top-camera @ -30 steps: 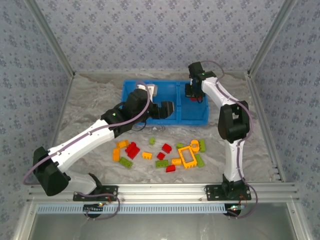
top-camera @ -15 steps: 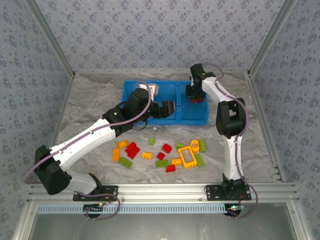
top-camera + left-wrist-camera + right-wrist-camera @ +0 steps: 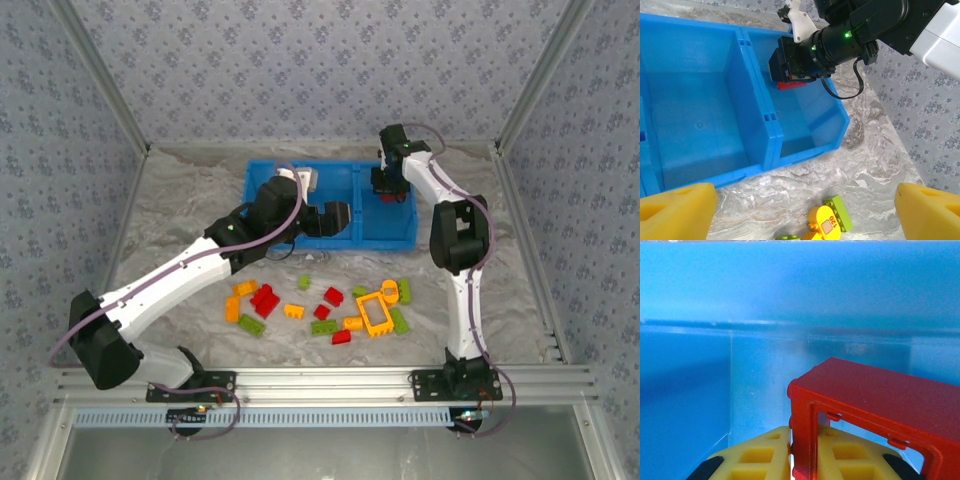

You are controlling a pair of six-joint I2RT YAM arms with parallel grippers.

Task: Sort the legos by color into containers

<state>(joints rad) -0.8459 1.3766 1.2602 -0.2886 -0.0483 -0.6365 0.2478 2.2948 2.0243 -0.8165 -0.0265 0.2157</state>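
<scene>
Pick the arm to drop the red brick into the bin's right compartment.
Right. The right gripper holds the red brick above the right compartment; the left gripper hangs open and empty over the bin's middle.

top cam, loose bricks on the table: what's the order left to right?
orange brick → red brick cluster → small yellow brick → single red brick → yellow-orange open frame → lime green brick nearer the bin. Bricks that overlap these are left out.
</scene>
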